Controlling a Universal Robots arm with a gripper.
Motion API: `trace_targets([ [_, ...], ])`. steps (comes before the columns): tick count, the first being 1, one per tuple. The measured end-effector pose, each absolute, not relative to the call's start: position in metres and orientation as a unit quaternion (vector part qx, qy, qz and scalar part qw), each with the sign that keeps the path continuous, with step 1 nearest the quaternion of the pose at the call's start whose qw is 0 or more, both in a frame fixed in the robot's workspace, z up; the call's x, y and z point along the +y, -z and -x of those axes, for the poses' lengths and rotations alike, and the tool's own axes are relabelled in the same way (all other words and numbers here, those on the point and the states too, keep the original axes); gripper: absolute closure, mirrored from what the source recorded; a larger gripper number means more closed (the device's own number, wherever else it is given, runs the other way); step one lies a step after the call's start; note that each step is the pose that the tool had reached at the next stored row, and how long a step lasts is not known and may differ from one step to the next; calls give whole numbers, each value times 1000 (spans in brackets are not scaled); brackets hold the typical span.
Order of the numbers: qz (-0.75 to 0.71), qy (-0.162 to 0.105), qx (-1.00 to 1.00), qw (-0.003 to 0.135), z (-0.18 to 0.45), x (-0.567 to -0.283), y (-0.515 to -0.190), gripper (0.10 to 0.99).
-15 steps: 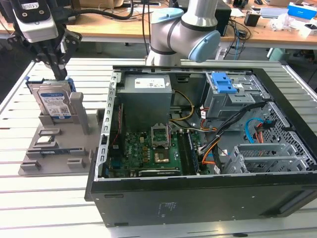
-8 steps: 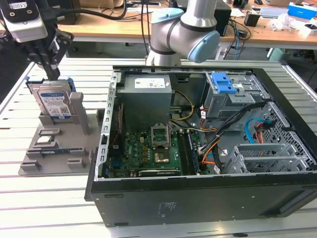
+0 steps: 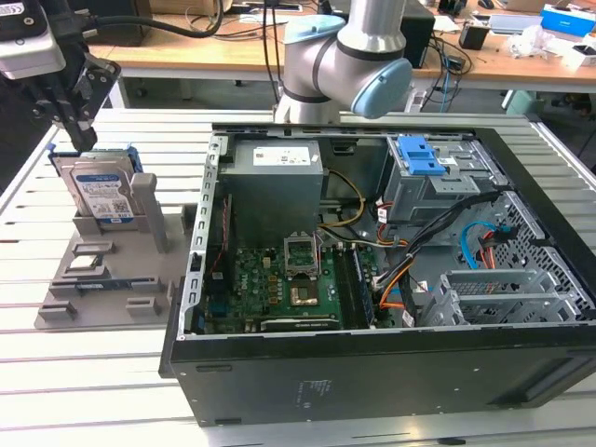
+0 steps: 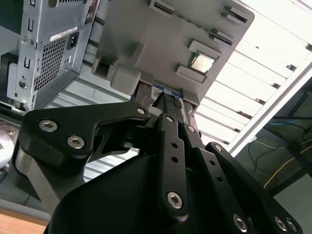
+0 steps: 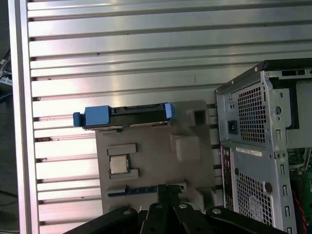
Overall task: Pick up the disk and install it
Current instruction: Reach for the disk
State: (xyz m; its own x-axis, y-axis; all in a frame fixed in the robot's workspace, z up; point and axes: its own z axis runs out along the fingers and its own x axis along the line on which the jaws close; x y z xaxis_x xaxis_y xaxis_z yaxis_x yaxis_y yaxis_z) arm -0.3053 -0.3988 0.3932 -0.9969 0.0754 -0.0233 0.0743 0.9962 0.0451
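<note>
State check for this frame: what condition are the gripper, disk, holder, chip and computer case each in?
disk, standing on edge in the holder, not yet installed
gripper, poised directly over the disk's top edge, contact unclear
computer case, on its side, panel off, interior exposed
holder, flat on the table beside the computer case
chip, lying flat in a holder recess

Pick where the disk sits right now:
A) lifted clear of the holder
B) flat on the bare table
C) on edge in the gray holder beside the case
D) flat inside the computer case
C: the disk stands on edge in a slot of the gray holder at the exterior view's left, outside the computer case, with the gripper just above its top edge.
</note>
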Motion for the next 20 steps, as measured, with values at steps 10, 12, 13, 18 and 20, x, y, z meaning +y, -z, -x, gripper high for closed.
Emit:
trace_targets([
  [10,-37,-22,999,12,334,-398,-393,980],
  [12,-37,-22,999,13,340,-396,-393,980],
  [13,-37,-22,999,13,341,-395,-393,980],
  [18,-37,-22,999,13,348,-379,-392,980],
  [20,-37,-22,999,12,350,-374,-391,980],
])
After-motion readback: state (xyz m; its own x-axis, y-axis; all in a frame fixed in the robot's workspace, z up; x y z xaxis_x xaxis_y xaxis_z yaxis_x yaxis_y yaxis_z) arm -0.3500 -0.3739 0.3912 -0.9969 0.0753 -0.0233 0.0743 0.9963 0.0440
